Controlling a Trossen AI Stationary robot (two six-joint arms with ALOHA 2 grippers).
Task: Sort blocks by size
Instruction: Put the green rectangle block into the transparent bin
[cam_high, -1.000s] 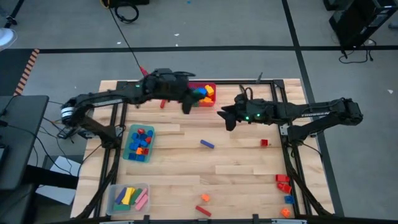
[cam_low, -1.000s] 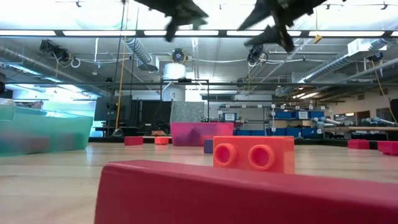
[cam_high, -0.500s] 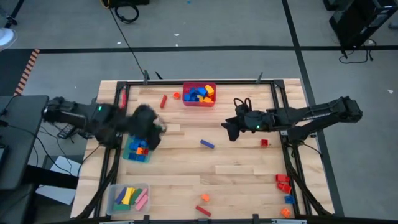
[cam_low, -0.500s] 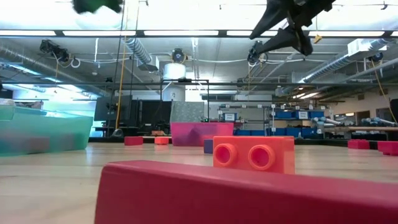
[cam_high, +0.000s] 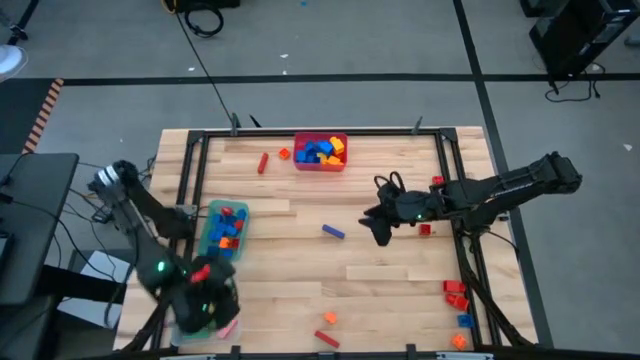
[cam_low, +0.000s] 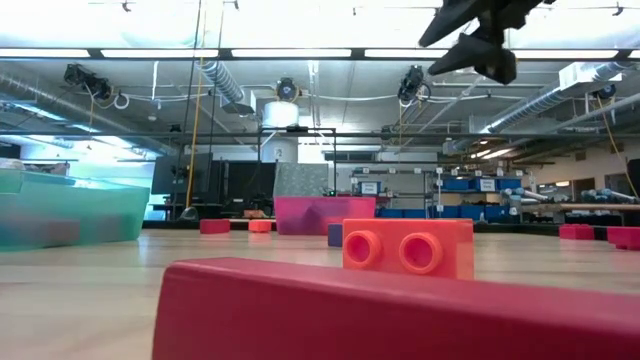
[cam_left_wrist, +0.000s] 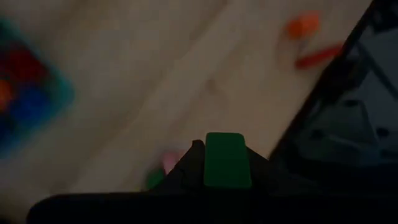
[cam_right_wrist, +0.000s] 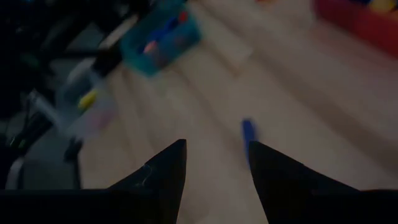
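Left gripper (cam_high: 205, 300) clamped, right gripper (cam_high: 378, 228) parted

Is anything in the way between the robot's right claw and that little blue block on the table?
Nothing visible is. The right gripper hangs open above bare wood, and the blue block lies just ahead of its fingertips, with only tabletop between them.

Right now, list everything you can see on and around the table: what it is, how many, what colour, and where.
Red bin: one, far edge middle, holding blue, yellow and orange blocks.
Teal bin: one, left side, holding red, blue and orange blocks.
Clear bin: one, near left corner, mostly under the left arm.
Blue block: one, table middle.
Loose red blocks: several, with a blue one, near right edge.
Red bars: two, one beside the red bin, one near edge.
Orange blocks: three, two near edge, one beside the red bin.
Green block: one, held in the left gripper.
Left gripper: over the clear bin.
Right gripper: open, to the right of the blue block.
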